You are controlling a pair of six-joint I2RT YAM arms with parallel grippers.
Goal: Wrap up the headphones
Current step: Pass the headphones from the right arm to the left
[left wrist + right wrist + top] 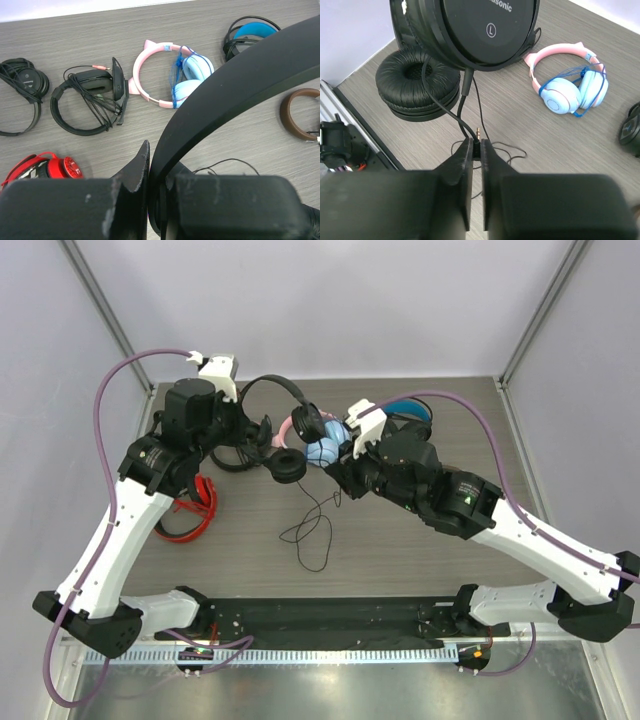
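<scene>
The slim black headphones (272, 379) hang above the table, held by the headband (235, 65) in my left gripper (152, 160), which is shut on it. One earcup marked L (470, 25) and the other earcup's foam pad (417, 82) hang close in front of the right wrist camera. The thin black cable (315, 530) loops down onto the table below. My right gripper (476, 145) is shut on the cable's plug (478, 132), whose gold tip sticks out past the fingertips. From above, the right gripper (335, 455) sits just right of the earcups.
Pink-and-blue headphones (170, 75) lie behind the held pair. A black headset with bundled cable (90, 95), another black pair (22, 85), red headphones (195, 505), a bulky blue-lined pair (250, 32) and a brown headband (295, 112) lie around. The table's front rail (350, 135) is near.
</scene>
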